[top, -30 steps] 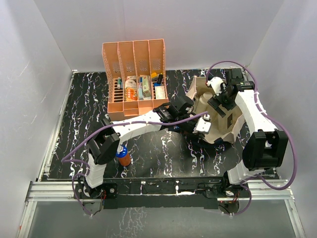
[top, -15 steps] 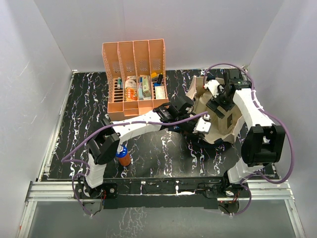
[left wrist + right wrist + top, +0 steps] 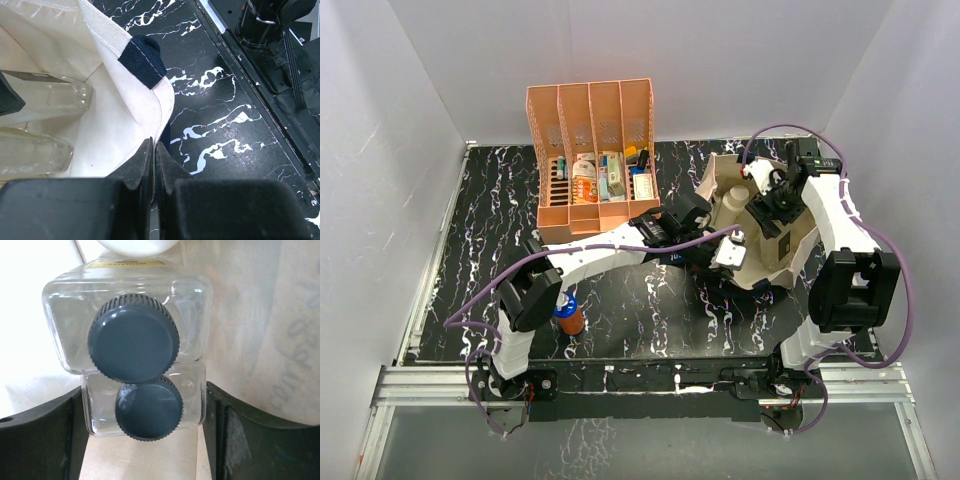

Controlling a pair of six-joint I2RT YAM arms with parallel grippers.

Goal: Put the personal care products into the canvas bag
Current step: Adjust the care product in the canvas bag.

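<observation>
Inside the canvas bag [image 3: 250, 315], the right wrist view gives us two clear square bottles standing side by side, dark caps facing the camera, so their long axes run straight away from the lens. The lower clear bottle [image 3: 149, 412] sits between the fingers of the right gripper [image 3: 147, 432]. The upper clear bottle [image 3: 133, 337] stands right beside it. A white bottle [image 3: 134, 244] just shows at the top edge, touching the upper one.

The right gripper's fingers are spread wide and sit close against both sides of the lower bottle. We can't tell whether they're actually pressing on it.

The left wrist view shows what the right one doesn't: the same two clear bottles from the side, running across the picture against the cream lining. It also shows the bag's rim with a navy strap [image 3: 142, 57] stitched on. The left gripper [image 3: 153, 170] is pressed together, pinching the canvas rim just below that strap.

Only the top view gives us the layout. The bag is on the right half of the table [image 3: 490, 230], mouth gaping, with the right arm over it and the left arm reaching across to its near-left edge.

An orange-brown bottle [image 3: 569, 314] with a blue cap stands upright on the table by the left arm, well apart from the bag.

A file rack [image 3: 590, 120] stands at the back. Its four slots hold small packs and pens, too small for us to name.
</observation>
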